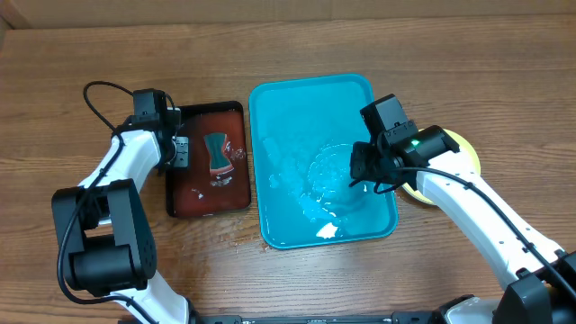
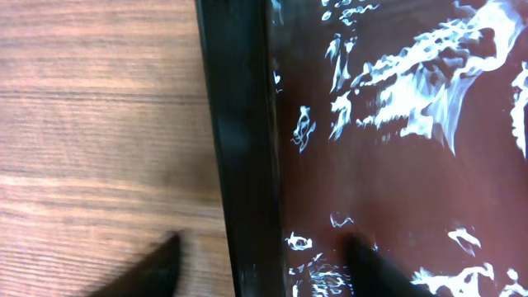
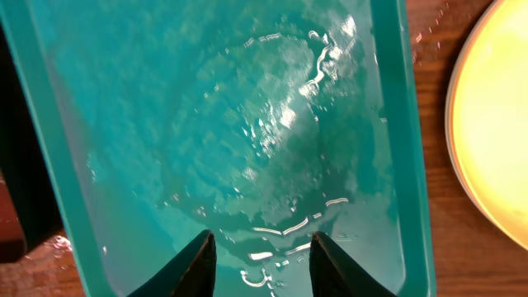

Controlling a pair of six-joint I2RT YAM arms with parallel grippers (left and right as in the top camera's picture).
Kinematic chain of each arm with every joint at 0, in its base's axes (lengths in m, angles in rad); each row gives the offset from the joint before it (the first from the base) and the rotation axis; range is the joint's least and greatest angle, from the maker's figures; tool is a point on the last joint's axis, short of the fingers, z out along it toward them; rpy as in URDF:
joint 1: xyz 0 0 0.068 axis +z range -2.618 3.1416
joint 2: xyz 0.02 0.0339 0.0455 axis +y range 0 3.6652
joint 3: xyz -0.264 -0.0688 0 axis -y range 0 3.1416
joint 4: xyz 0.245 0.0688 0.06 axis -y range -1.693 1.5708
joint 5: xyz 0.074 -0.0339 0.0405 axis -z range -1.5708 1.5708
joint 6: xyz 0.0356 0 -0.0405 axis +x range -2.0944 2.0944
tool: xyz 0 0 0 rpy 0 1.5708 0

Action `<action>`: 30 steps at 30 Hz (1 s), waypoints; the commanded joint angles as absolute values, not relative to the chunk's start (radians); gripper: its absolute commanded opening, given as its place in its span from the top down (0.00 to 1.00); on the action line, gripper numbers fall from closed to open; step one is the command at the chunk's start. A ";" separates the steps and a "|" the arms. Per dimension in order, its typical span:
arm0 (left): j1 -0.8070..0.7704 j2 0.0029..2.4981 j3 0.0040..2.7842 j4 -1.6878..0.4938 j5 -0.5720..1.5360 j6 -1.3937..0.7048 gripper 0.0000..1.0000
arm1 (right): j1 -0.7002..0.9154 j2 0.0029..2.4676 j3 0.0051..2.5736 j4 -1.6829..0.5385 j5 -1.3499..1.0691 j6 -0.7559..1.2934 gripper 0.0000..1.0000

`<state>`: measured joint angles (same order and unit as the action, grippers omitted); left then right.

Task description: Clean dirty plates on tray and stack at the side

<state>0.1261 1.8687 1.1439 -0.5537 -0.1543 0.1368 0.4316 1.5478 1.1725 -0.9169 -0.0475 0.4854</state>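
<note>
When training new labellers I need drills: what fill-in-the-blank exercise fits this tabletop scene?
1. The large turquoise rectangular plastic tray, under the open right tool, holds rippling ____.
2. The open left tool has one finger on each side of the black ____ of the smaller dark red-brown tray.
3. A round yellow-green plastic plate lies on the wooden table to the robot's ____ of the turquoise tray.
Missing words: water; rim; right.
</note>
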 commanded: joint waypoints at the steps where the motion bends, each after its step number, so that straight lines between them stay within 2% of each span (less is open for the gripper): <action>1: 0.125 1.881 1.266 -0.661 -0.163 0.096 0.00 | 0.419 1.541 1.187 -0.891 -0.046 0.504 0.61; 5: 0.124 1.880 1.443 -0.867 -0.147 0.061 0.00 | 0.376 1.538 1.208 -0.886 -0.046 0.518 0.61; 11: 0.110 1.880 1.754 -1.198 0.023 0.060 0.00 | 0.256 1.523 1.245 -0.908 -0.045 0.524 0.60; 13: 0.103 1.879 1.846 -1.288 0.061 0.060 0.00 | 0.194 1.520 1.246 -0.915 -0.046 0.525 0.57; 15: 0.095 1.878 1.939 -1.381 0.121 0.060 0.00 | 0.139 1.520 1.246 -0.932 -0.057 0.522 0.49; 18: 0.086 1.868 2.049 -1.504 0.251 0.119 0.00 | 0.082 1.520 1.246 -0.960 -0.142 0.421 0.48; 20: 0.083 1.848 2.101 -1.557 0.331 0.175 0.00 | 0.066 1.520 1.246 -0.979 -0.220 0.355 0.50; 21: 0.083 1.831 2.114 -1.569 0.344 0.176 0.00 | 0.066 1.514 1.246 -0.987 -0.240 0.324 0.54; 24: 0.084 1.756 2.120 -1.590 0.323 0.150 0.00 | 0.089 1.453 1.246 -0.997 -0.240 0.276 0.52; 27: 0.087 1.673 2.120 -1.622 0.245 0.081 0.00 | 0.139 1.330 1.246 -0.975 -0.232 0.224 0.41; 28: 0.087 1.643 2.120 -1.629 0.213 0.058 0.00 | 0.160 1.278 1.246 -0.960 -0.229 0.208 0.32; 29: 0.087 1.618 2.120 -1.636 0.192 0.041 0.00 | 0.176 1.234 1.246 -0.942 -0.229 0.207 0.00; 30: 0.087 1.595 2.120 -1.641 0.180 0.028 0.00 | 0.189 1.196 1.246 -0.918 -0.229 0.208 0.00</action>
